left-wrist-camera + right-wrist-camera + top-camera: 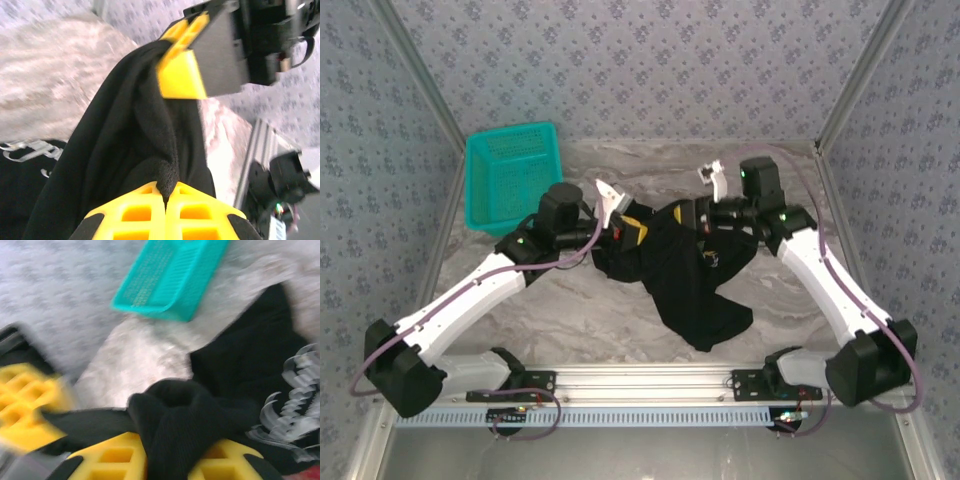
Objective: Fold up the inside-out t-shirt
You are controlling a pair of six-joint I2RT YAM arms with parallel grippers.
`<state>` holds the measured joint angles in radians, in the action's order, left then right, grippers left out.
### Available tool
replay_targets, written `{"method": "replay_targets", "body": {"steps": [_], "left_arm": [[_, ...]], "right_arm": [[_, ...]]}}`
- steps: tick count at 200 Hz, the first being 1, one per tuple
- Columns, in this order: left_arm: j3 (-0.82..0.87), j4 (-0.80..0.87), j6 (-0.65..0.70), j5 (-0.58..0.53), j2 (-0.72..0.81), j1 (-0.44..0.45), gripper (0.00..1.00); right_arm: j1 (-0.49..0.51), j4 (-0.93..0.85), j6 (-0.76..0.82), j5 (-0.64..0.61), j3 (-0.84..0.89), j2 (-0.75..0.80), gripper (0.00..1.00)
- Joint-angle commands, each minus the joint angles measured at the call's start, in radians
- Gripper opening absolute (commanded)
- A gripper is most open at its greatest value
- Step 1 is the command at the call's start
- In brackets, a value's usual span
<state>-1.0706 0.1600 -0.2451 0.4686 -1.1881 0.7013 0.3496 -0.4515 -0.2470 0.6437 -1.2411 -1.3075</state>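
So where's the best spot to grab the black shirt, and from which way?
Probably the loose tail of the shirt, where it droops to the table toward the near edge, coming down from above. The top is bunched in the left gripper and right gripper, so that floppy end is the free, reachable part.

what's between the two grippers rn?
The t-shirt itself: a bunched black fold runs from left gripper to right gripper, the left shut on it, the right partly open around it. Left wrist view.

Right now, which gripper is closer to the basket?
The left gripper, pinching the t-shirt on the side toward the teal basket; the right gripper is around it farther away.
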Motion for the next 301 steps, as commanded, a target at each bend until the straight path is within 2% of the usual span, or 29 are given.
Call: {"method": "replay_targets", "body": {"steps": [1,16,34,46,64,76,97,109,123,149,177,194,209,214,234,249,276,301], "left_arm": [[-0.094,-0.042,-0.095,-0.13,0.051,0.005,0.0],[-0.142,-0.02,-0.105,-0.154,0.055,0.018,0.0],[-0.201,0.046,-0.078,-0.181,0.035,0.037,0.0],[-0.237,0.103,-0.055,-0.198,0.015,0.046,0.0],[-0.281,0.154,-0.051,-0.201,-0.019,0.047,0.0],[-0.311,0.182,-0.053,-0.176,-0.04,0.047,0.0],[-0.344,0.217,-0.04,-0.126,-0.063,0.049,0.0],[-0.355,0.237,-0.037,-0.128,-0.07,0.048,0.0],[-0.354,0.241,-0.031,-0.112,-0.073,0.049,0.0],[-0.345,0.23,-0.037,-0.077,-0.076,0.049,0.0],[-0.333,0.211,-0.049,-0.077,-0.079,0.049,0.0],[-0.326,0.194,-0.051,-0.07,-0.082,0.049,0.0],[-0.314,0.181,-0.05,-0.084,-0.074,0.049,0.0],[-0.305,0.177,-0.05,-0.106,-0.068,0.048,0.05],[-0.242,0.173,-0.048,-0.189,-0.024,0.029,0.3],[-0.164,0.164,-0.048,-0.197,0.019,-0.006,0.41],[-0.008,0.134,-0.043,-0.187,0.061,-0.042,0.52],[0.055,0.114,0.013,-0.185,0.032,-0.039,0.58]], "right_arm": [[0.055,-0.238,0.02,-0.451,-0.195,-0.093,0.3],[0.09,-0.283,0.056,-0.578,-0.255,-0.098,0.39],[0.123,-0.268,0.146,-0.606,-0.238,-0.028,0.48],[0.151,-0.202,0.216,-0.521,-0.173,0.046,0.52],[0.168,-0.097,0.294,-0.267,-0.061,0.131,0.55],[0.184,-0.06,0.334,-0.111,-0.008,0.156,0.57],[0.184,0.019,0.344,0.06,0.04,0.165,0.64],[0.178,0.061,0.333,0.117,0.068,0.152,0.67],[0.179,0.109,0.305,0.128,0.072,0.12,0.72],[0.191,0.165,0.259,0.092,0.057,0.039,0.75],[0.209,0.281,0.161,0.071,0.073,0.007,0.64],[0.213,0.324,0.15,0.08,0.108,0.017,0.28],[0.183,0.323,0.187,0.148,0.142,0.039,0.08],[0.165,0.325,0.198,0.198,0.154,0.047,0.05],[0.092,0.303,0.249,0.367,0.173,0.068,0.0],[0.065,0.252,0.299,0.442,0.159,0.076,0.0],[0.055,0.134,0.394,0.49,0.111,0.072,0.02],[0.052,0.084,0.417,0.513,0.082,0.051,0.04]]}}
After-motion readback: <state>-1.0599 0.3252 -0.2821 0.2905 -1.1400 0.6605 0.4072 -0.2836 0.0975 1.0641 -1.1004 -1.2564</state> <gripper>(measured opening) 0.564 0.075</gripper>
